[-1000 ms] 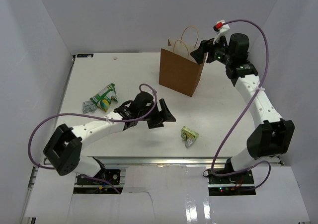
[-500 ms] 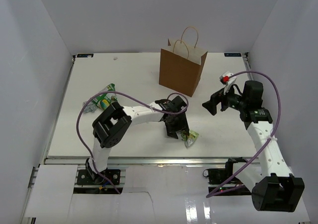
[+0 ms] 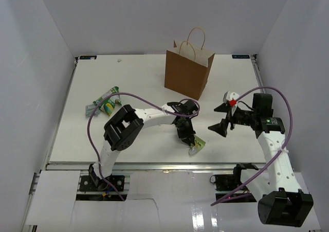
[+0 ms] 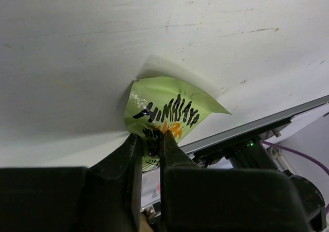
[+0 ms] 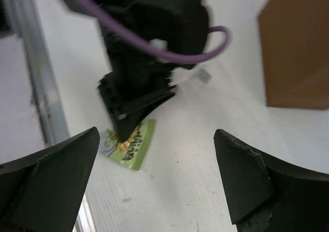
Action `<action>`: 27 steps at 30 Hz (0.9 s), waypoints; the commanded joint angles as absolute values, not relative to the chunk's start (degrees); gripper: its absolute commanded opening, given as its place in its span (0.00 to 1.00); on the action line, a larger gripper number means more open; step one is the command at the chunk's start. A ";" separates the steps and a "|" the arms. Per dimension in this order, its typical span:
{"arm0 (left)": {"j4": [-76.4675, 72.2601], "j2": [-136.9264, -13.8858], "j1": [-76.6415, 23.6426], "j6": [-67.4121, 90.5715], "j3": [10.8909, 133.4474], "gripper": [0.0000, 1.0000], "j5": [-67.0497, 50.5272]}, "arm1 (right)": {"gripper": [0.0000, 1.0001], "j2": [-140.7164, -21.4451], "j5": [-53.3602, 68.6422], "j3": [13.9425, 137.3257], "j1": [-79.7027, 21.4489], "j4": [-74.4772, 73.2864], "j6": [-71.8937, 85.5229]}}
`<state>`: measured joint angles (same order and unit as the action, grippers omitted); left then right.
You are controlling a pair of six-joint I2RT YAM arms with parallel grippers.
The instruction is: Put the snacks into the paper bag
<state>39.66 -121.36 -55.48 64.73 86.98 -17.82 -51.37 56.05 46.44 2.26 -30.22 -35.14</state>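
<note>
The left gripper (image 3: 191, 141) was clenched on the yellow-green snack packet (image 3: 196, 146), which sat near the front edge of the table (image 3: 139, 77), just beside the metal rail and well apart from the paper bag (image 3: 187, 75). In the left wrist view the two fingers (image 4: 128, 160) pinched the packet's (image 4: 169, 113) near edge between them, its printed face turned towards the camera with dark lettering and a touch of orange. From the grip it fanned outward, one pointed corner aimed at the rail. From above, its long axis ran at a slant to the table's front edge, the far end angled towards the right arm. Whether it rested flat on the table or had its gripped edge raised could not be told. The pinched edge itself was hidden behind the fingers, and the lettering there was cut off. The right gripper (image 3: 221, 118) hung released, jaws spread wide and holding nothing, beside the left wrist and facing it. Its own view was blurred. It showed the packet (image 5: 132, 142) half covered by the dark left gripper, with only a corner of the bag (image 5: 295, 52) in frame. The bag stood upright at the back, its inside not visible. A small cluster of green packets (image 3: 105, 102) lay at the table's left, too small to count.
</note>
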 commanded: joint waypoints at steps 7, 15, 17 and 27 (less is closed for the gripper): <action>34.90 -114.97 -53.97 58.01 84.03 0.04 -20.46 | 0.98 -49.15 56.01 43.52 -4.83 -73.40 -110.73; 30.85 -110.40 -51.95 53.53 79.99 0.02 -30.84 | 0.94 -40.34 41.93 29.01 -12.91 -42.30 -98.70; 30.32 -108.90 -51.42 53.26 79.11 0.02 -32.77 | 0.94 -40.61 41.05 28.04 -15.27 -40.00 -97.83; 27.16 -107.84 -50.62 54.32 77.35 0.02 -40.07 | 0.96 -38.14 30.69 20.57 -30.31 -17.87 -83.94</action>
